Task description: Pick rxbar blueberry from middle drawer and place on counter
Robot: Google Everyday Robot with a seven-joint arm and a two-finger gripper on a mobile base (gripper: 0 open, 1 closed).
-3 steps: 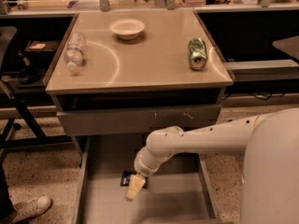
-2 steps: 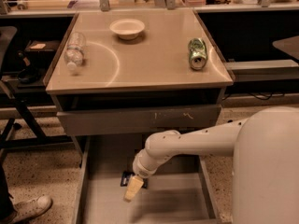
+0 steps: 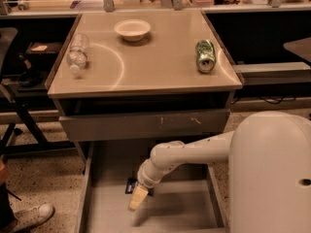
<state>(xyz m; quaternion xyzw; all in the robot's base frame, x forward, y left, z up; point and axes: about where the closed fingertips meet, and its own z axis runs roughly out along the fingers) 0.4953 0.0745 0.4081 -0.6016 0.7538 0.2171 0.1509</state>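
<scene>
The rxbar blueberry is a dark navy packet lying on the floor of the open middle drawer, mostly hidden behind my wrist. My gripper reaches down into the drawer, its pale tip just in front of the packet. The white arm comes in from the lower right. The tan counter sits above the drawer.
On the counter lie a clear plastic bottle at left, a white bowl at the back and a green can at right. A scratched grey drawer front sits above the open drawer. A shoe is at lower left.
The gripper has shifted slightly left and down inside the drawer, staying next to the packet. Nothing on the counter moved.
</scene>
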